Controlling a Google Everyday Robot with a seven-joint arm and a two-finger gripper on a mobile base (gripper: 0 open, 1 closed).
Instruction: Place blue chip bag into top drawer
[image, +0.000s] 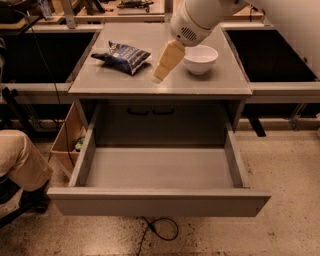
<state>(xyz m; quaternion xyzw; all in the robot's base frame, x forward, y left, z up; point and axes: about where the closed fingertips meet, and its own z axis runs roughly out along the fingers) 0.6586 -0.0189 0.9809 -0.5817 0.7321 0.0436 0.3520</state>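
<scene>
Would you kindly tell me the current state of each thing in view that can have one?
top drawer, pulled open, nothing seen inside.
blue chip bag, lying on the table top, not held.
white bowl, upright on the table top, right of the pincer.
pincer, above the table top between bag and bowl.
cardboard box, open top, left of the drawer.

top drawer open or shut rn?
Open: the top drawer is pulled out, its bare floor in view. The pincer hangs over the tabletop beside the blue chip bag.
</scene>
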